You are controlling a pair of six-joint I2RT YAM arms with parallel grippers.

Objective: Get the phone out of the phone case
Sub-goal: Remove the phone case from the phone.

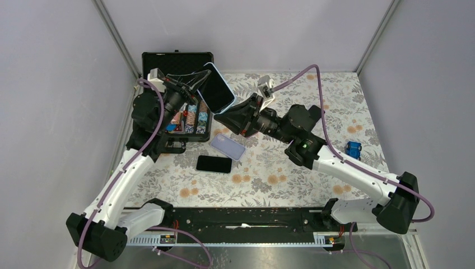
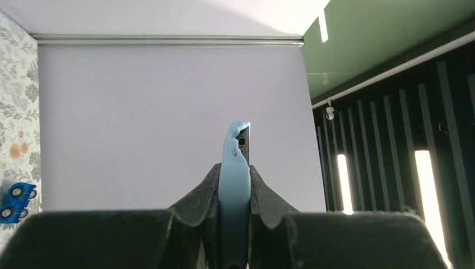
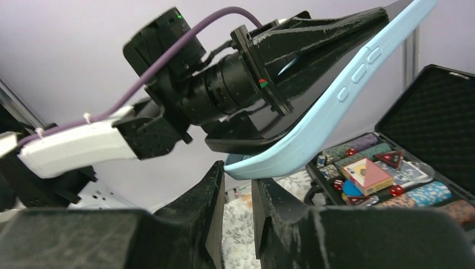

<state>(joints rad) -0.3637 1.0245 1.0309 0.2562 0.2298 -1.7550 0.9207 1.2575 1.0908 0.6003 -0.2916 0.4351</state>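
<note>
The phone [image 1: 215, 89], screen dark, sits in a light blue phone case [image 1: 230, 88] and is held up in the air over the table's back left. My left gripper [image 1: 197, 78] is shut on its upper edge; in the left wrist view the case [image 2: 234, 185] is clamped between both fingers, with the phone's dark edge [image 2: 244, 147] showing beside it. My right gripper [image 1: 224, 115] is at the lower corner. In the right wrist view its tips [image 3: 238, 174] are shut on the case corner [image 3: 246, 168], which bends away from the phone [image 3: 246, 147].
An open black box [image 1: 168, 59] with poker chips and cards lies under the held phone. A lilac case [image 1: 228, 147] and a bare black phone [image 1: 214, 163] lie on the flowered cloth in the middle. A blue toy car [image 1: 353, 149] stands at the right.
</note>
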